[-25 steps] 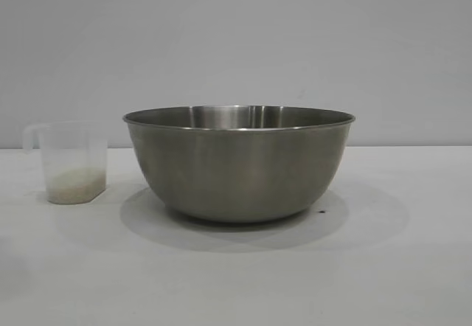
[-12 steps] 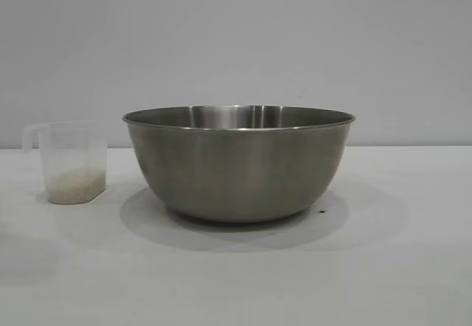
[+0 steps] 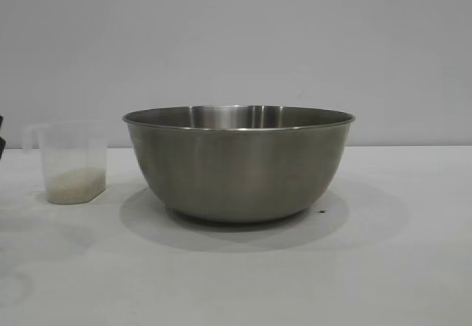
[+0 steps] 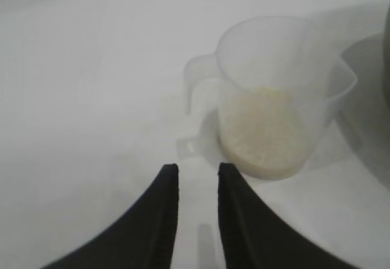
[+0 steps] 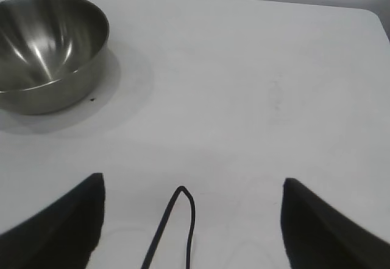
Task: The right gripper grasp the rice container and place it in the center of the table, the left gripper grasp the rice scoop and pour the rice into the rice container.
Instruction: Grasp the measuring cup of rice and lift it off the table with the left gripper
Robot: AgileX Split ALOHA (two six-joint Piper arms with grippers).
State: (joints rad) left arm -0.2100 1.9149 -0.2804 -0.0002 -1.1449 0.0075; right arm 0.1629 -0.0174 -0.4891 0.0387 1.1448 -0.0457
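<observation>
A brushed-steel rice container (image 3: 239,162) beside the frosted plastic rice scoop (image 4: 277,95) (cream rice (image 4: 262,132) inside); left gripper (image 4: 198,170) nearly clenched, holding nothing; right gripper (image 5: 192,187) spread wide.

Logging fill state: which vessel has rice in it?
The small clear plastic cup; cream rice covers its bottom. The big steel bowl shows only bare metal inside.

My left end effector (image 4: 198,178) has its fingers drawn near together with a slim gap, nothing between them. My right end effector (image 5: 192,196) sits parked, fingers spread wide.
</observation>
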